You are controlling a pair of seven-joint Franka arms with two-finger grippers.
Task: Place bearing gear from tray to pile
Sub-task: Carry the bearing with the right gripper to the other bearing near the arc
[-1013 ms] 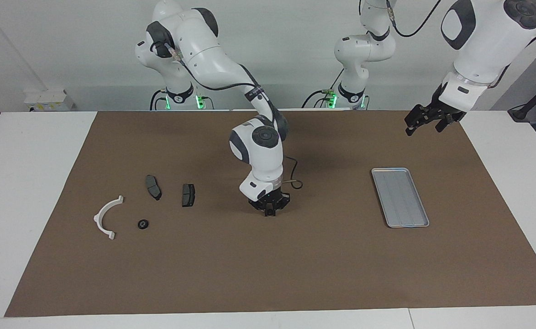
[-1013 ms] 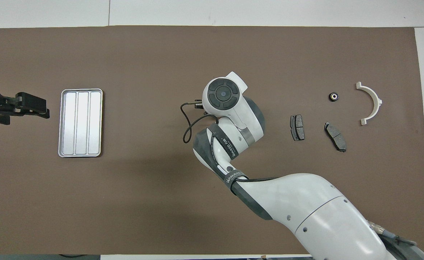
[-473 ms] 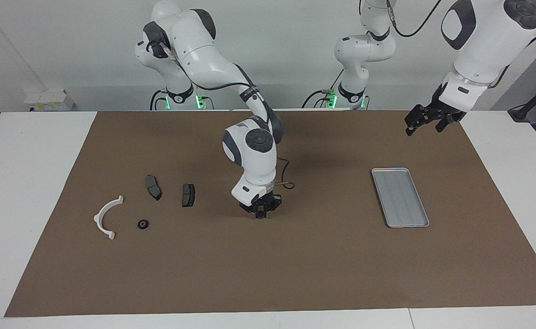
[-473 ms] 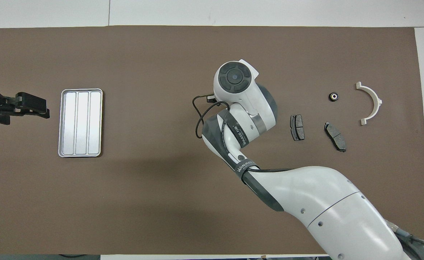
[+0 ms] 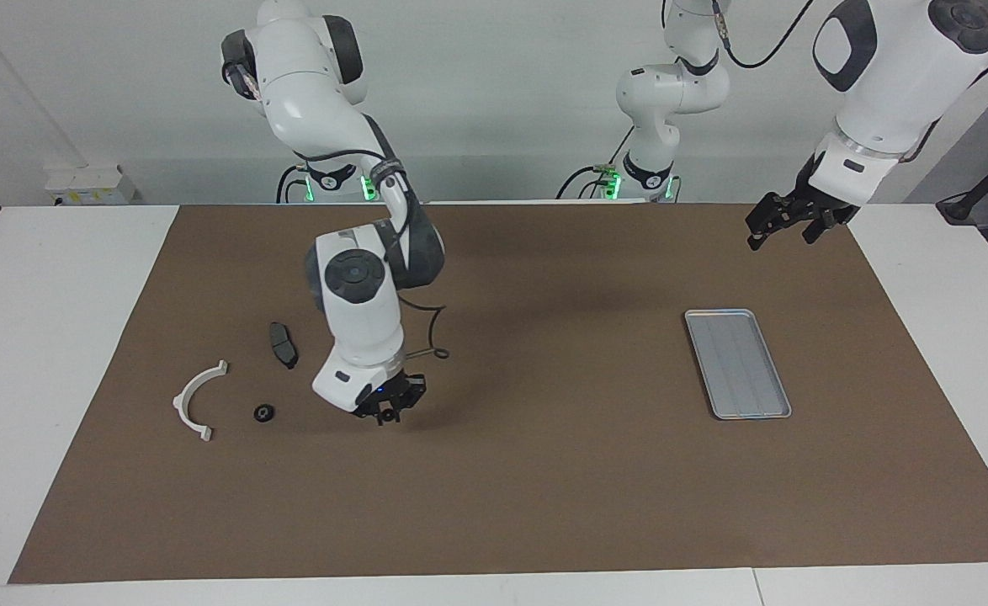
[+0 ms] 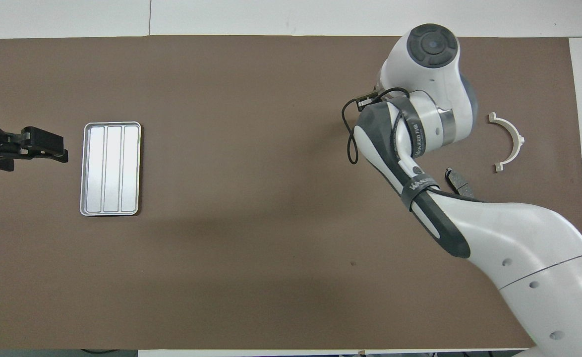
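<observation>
The silver tray (image 5: 738,364) (image 6: 111,168) lies empty toward the left arm's end of the mat. The pile lies toward the right arm's end: a white half-ring (image 5: 195,400) (image 6: 511,141), a dark plate (image 5: 283,343) (image 6: 460,183) and a small black bearing gear (image 5: 263,412). My right gripper (image 5: 386,412) hangs low over the mat beside the pile, shut on a small dark bearing gear at its fingertips. In the overhead view the right arm hides that gripper and the gear on the mat. My left gripper (image 5: 778,229) (image 6: 55,148) waits open in the air beside the tray.
A brown mat (image 5: 544,471) covers most of the white table. The right arm's forearm and wrist (image 6: 420,124) reach over the pile. A black cable (image 5: 431,337) loops off the wrist.
The right arm has swung from the middle of the mat toward the pile, gripper shut most of the way. It now covers one dark plate. The left arm has not moved.
</observation>
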